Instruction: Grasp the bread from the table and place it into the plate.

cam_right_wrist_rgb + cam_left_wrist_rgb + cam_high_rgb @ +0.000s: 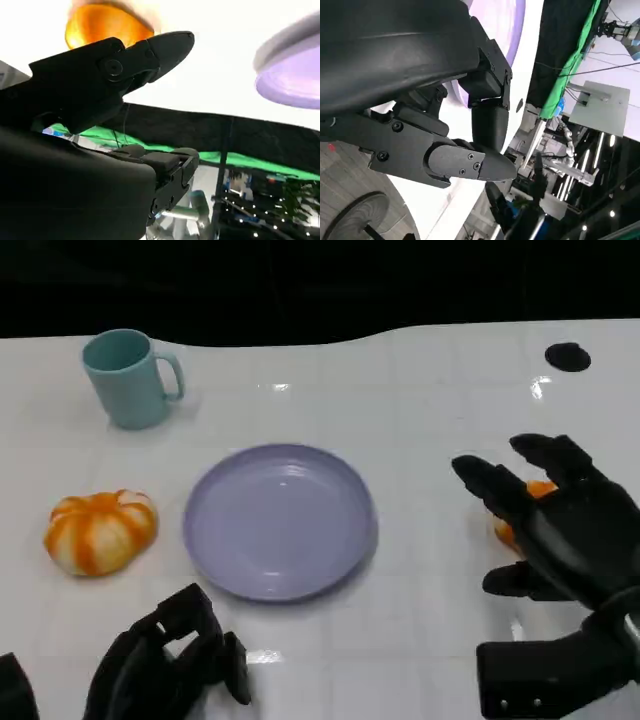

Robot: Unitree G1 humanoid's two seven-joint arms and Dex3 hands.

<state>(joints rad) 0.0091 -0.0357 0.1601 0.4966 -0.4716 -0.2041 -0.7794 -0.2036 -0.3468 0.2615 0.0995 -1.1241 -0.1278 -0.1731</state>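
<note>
A rounded orange-and-white bread (510,530) lies on the white table right of the lilac plate (280,520), mostly hidden under my right hand (570,530). That hand hovers over it with its fingers spread, one side of the bread peeking out between them. The right wrist view shows the bread's glossy orange surface (100,25) just beyond a fingertip (170,45), and the plate's rim (295,85) off to one side. My left hand (165,660) hovers at the table's near edge, fingers curled in, holding nothing; the plate (510,20) lies beyond it.
A teal mug (128,378) stands at the back left. An orange-and-white pumpkin-shaped item (100,530) lies left of the plate. A small black disc (567,356) sits at the far right, near the table's back edge.
</note>
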